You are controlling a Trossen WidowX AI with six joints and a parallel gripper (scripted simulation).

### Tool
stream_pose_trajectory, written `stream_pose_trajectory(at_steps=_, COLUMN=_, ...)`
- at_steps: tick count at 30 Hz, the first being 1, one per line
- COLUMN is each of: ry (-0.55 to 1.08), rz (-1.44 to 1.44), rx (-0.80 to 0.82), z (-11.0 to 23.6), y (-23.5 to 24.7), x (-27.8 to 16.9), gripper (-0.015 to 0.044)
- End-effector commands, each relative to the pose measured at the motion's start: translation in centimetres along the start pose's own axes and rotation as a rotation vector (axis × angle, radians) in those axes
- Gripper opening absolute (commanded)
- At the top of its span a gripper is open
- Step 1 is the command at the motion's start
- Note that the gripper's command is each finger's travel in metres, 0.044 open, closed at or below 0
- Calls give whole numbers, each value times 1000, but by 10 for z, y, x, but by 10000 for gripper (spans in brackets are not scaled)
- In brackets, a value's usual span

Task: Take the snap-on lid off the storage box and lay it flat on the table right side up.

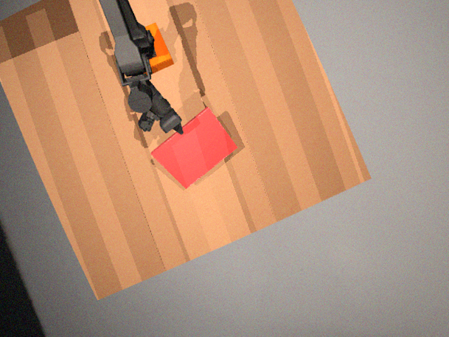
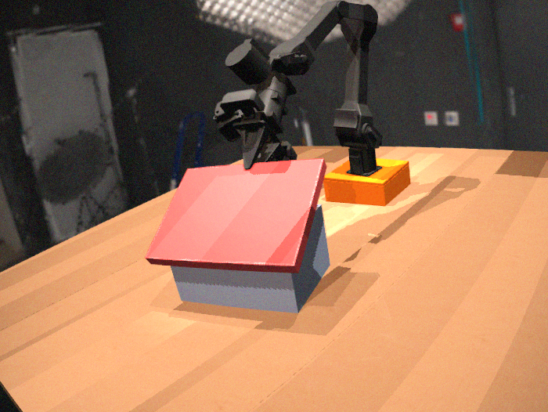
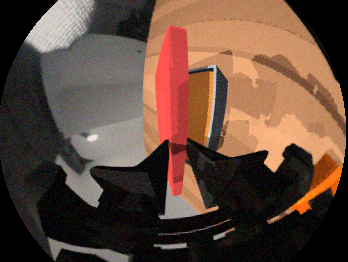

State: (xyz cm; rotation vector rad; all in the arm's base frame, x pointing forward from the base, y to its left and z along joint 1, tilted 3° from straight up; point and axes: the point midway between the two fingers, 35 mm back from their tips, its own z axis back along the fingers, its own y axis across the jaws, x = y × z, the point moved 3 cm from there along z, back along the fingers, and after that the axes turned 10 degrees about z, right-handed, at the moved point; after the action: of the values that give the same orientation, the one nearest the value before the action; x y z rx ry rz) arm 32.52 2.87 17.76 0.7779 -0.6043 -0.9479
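Observation:
The red lid (image 1: 194, 148) (image 2: 234, 212) (image 3: 173, 99) is tilted steeply: its far edge is raised and its near edge still rests on the front rim of the box. The grey-blue storage box (image 2: 247, 290) (image 3: 217, 106) stands on the wooden table under it, open at the back. My gripper (image 1: 179, 130) (image 2: 253, 164) (image 3: 177, 142) is shut on the lid's raised far edge, one finger on each face. In the top view the lid hides the box.
The arm's orange base block (image 1: 159, 47) (image 2: 367, 183) stands behind the box. The wooden table top (image 1: 280, 135) (image 2: 420, 287) ends in edges on all sides in the top view, with grey floor (image 1: 393, 247) beyond.

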Motion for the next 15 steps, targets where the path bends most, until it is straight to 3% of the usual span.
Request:
stream_pose_trajectory(at_steps=1, ry=-3, rz=-2, rx=3, z=1, y=8, x=2, gripper=0)
stream_pose_trajectory(at_steps=15, ry=-3, rz=-2, rx=4, z=1, y=31, x=6, gripper=0)
